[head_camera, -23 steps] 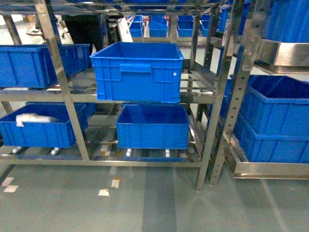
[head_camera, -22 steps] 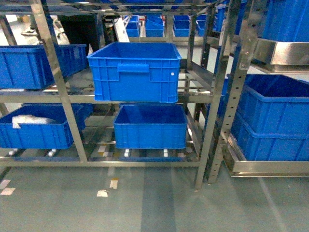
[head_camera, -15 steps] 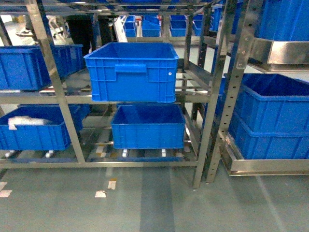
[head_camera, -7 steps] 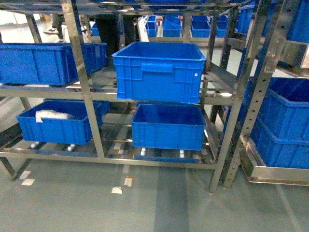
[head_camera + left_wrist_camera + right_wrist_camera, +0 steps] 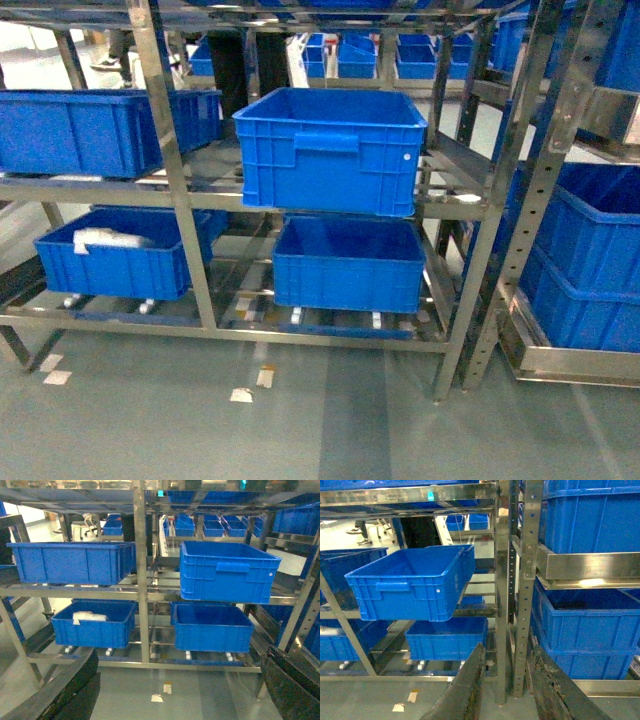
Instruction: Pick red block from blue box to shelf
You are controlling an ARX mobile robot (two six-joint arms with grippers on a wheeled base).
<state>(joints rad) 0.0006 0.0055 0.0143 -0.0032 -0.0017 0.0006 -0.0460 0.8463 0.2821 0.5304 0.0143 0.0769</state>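
Facing the shelf [image 5: 180, 190] stocked with dark blue ribbed crates [image 5: 330, 150]. Red block nowhere in view. Left hand [image 5: 175, 690] spread wide, right hand [image 5: 507, 690] parted, both empty.

A steel shelf [image 5: 141, 580] fills the view, its tiers holding dark blue ribbed crates. One crate [image 5: 226, 571] juts forward on the middle tier at right, another [image 5: 212, 628] sits below it. A lower-left crate [image 5: 93, 624] holds a white bundle [image 5: 89, 616]. The left hand's dark fingers [image 5: 60, 692] frame the bottom corners, spread wide apart.
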